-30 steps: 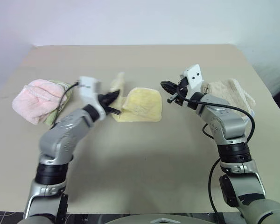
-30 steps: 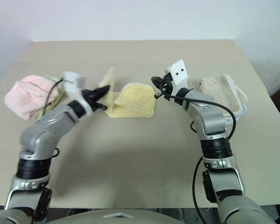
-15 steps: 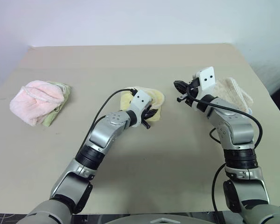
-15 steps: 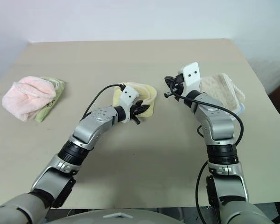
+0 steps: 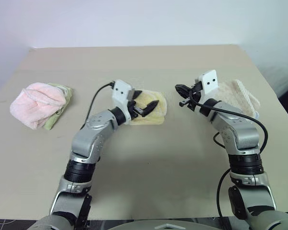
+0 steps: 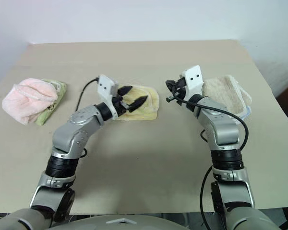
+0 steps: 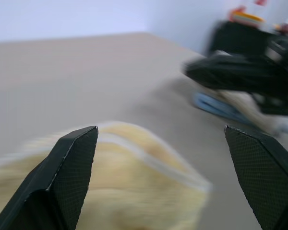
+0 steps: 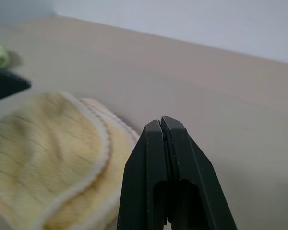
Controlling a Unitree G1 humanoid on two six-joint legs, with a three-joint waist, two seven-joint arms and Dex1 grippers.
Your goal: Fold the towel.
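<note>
Since the earlier frame, left tool [image 5: 143, 104] has carried the edge across, released, fingers now wide, empty.
Pale yellow terry-cloth towel [image 5: 153, 114] lies folded mid-counter [image 5: 149, 163]; right tool [image 5: 182, 95] shut, empty. Withdraw clear; press the fold flat.

Head pair looking forward and down over the table [image 5: 149, 158] from above; wrist views close and low along each claw, both sharing the towel [image 8: 48, 158].
</note>
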